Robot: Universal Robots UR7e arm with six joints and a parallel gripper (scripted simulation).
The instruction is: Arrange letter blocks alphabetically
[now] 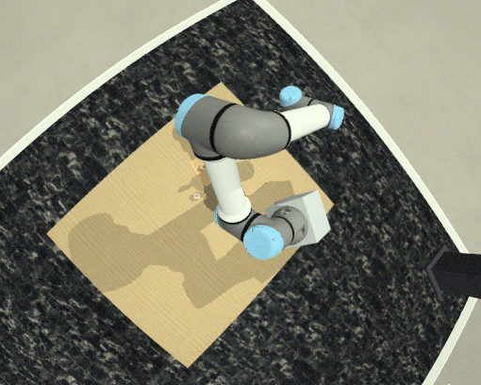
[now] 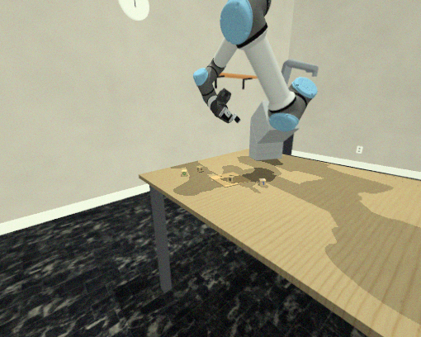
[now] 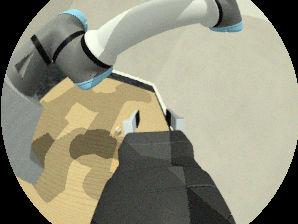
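Overhead, grey-and-blue arm [image 1: 248,129] hides most of wooden table [image 2: 300,231]. Black two-finger gripper [image 2: 234,117] released, high above. Four small wooden blocks; one [image 2: 231,178] sits on thin tan mat [image 2: 218,179].

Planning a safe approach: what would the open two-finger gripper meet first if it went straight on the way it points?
Probably the light wooden table top: the gripper hangs high, tilted downward, nothing visible between. Exact landing spot is unclear.

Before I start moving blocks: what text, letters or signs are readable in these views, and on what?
No text is readable.
Blocks: top marks too small to read.
Wall clock: no legible numerals.
Arm, tool and mat: no labels visible.
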